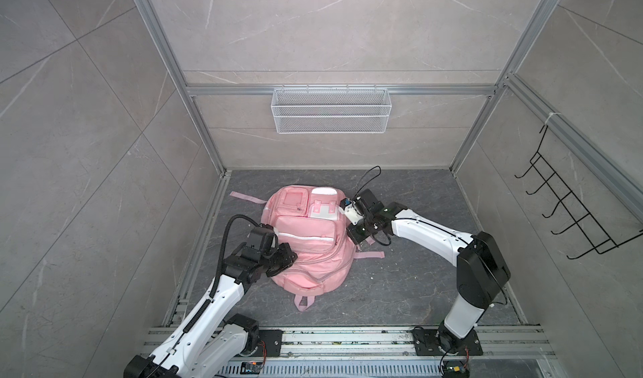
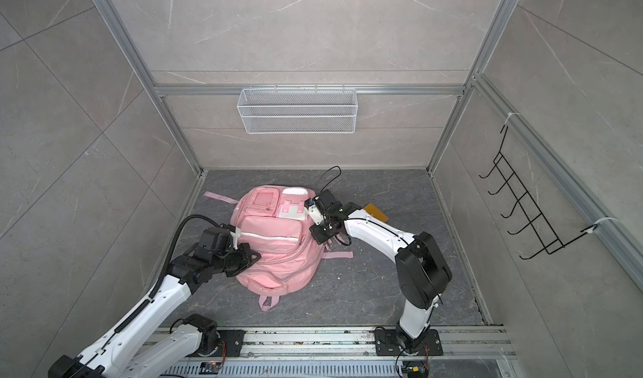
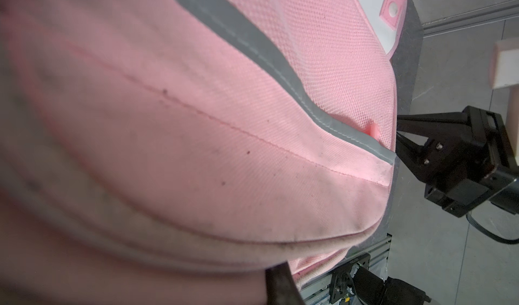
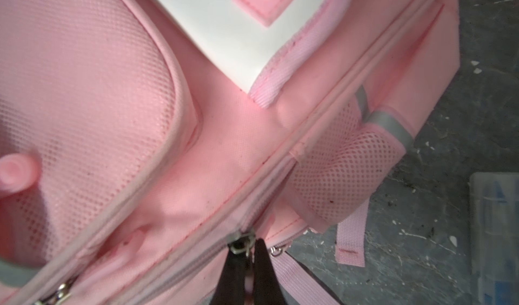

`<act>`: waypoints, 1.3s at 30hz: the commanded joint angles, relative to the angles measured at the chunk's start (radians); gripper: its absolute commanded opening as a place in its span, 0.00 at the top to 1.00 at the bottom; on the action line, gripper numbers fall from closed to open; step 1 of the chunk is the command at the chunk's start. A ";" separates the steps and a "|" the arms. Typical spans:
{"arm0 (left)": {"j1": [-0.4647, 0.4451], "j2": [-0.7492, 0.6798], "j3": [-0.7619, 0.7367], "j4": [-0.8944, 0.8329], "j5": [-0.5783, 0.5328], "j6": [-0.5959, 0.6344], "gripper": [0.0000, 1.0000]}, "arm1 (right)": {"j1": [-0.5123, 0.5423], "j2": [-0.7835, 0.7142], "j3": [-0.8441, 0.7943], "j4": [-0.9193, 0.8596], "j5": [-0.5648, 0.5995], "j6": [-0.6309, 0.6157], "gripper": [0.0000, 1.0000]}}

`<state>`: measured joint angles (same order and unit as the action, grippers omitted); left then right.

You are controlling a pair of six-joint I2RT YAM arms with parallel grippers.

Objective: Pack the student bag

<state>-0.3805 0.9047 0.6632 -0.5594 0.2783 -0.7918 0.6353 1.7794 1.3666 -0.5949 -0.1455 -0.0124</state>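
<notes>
BAG: your pink student bag [image 1: 313, 233] is lying face-up in the middle of the dark floor [image 1: 417, 279] | LEFT: your left gripper [image 1: 291, 255] is pressing, clenched, into the bag's left side, with any catch hidden by fabric | RIGHT: your right gripper [image 4: 249, 243] is pinching a zipper pull [image 4: 239, 244] at the bag's right edge.

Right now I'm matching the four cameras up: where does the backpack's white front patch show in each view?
Top view: white front patch at the far right of the pink backpack's front.
Top view: same spot.
Left wrist view: cropped at the frame edge, beyond the grey reflective stripe.
Right wrist view: close up, cropped at the frame edge, beside the textured pink pocket.
Shared landmark: a pink snap tab on the patch.
</notes>
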 commanded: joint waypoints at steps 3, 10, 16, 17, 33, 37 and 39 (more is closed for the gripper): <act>0.002 -0.024 0.011 -0.175 0.033 0.117 1.00 | -0.059 0.018 0.086 0.024 0.121 -0.060 0.99; 0.002 -0.031 0.029 -0.142 0.045 0.120 1.00 | 0.107 -0.183 -0.066 -0.029 0.148 -0.073 0.64; 0.002 -0.020 0.039 -0.103 0.094 0.107 1.00 | 0.274 -0.273 -0.115 -0.056 0.139 0.007 0.30; 0.002 -0.022 0.039 -0.104 0.099 0.106 1.00 | 0.285 -0.269 -0.114 -0.060 0.134 0.006 0.29; 0.003 -0.054 0.032 -0.153 0.119 0.093 1.00 | 0.148 -0.095 0.052 -0.220 -0.056 -0.388 0.22; 0.003 -0.051 0.035 -0.157 0.119 0.093 1.00 | 0.150 -0.048 0.057 -0.217 -0.096 -0.418 0.22; 0.003 -0.048 0.036 -0.157 0.118 0.089 1.00 | 0.153 -0.033 0.061 -0.225 -0.106 -0.433 0.23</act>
<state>-0.3721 0.8677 0.6636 -0.6842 0.3241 -0.7490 0.7830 1.7206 1.4010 -0.7746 -0.1974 -0.3931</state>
